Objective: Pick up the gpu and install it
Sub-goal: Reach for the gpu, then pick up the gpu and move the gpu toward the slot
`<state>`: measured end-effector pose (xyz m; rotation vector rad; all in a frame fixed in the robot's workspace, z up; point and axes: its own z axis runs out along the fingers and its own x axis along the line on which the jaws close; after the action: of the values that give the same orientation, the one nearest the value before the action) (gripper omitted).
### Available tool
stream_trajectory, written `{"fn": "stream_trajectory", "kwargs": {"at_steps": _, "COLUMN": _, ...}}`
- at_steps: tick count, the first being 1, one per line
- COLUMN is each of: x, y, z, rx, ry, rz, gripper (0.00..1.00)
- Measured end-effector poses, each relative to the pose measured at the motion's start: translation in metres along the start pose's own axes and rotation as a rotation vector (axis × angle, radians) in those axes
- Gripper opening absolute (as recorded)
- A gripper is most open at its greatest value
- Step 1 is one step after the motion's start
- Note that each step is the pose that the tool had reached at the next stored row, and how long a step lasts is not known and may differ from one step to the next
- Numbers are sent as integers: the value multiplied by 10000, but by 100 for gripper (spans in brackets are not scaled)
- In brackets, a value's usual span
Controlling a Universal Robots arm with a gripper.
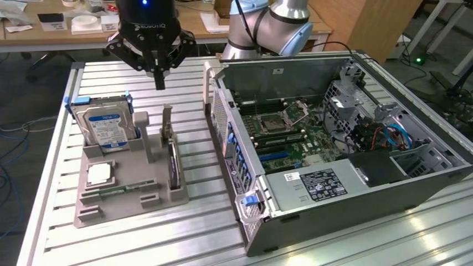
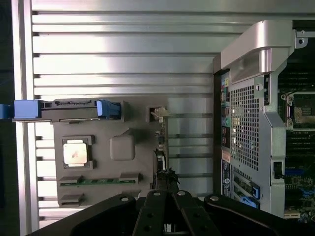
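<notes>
One gpu [image 1: 173, 166] stands on edge in a slot of the grey holder [image 1: 111, 211] on the table [image 1: 192, 233]. We note the end effector [image 1: 159, 83] above the holder, fingers drawn together, gripping nothing. Beside the holder, the computer case [image 1: 333, 217] lies open.

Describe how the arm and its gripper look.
The gripper is black, with white Robotiq lettering on its round body, a small blue light above the lettering, and jointed linkage fingers tapering to narrow tips. In the wrist view its black links carry round silvery pins. The arm is silver-grey tubing with a pale blue joint cap.
</notes>
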<state>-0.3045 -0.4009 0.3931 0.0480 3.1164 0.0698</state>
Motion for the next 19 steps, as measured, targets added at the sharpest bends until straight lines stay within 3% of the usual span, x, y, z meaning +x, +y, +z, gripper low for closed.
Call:
{"fn": "stream_trajectory", "kwargs": {"at_steps": 17, "x": 10, "y": 0, "z": -1, "rx": 0, "ry": 1, "rz": -1, "gripper": 11}}
{"fn": "stream_trajectory", "kwargs": {"at_steps": 19, "x": 10, "y": 0, "z": -1, "rx": 0, "ry": 1, "rz": 0, "gripper": 17}}
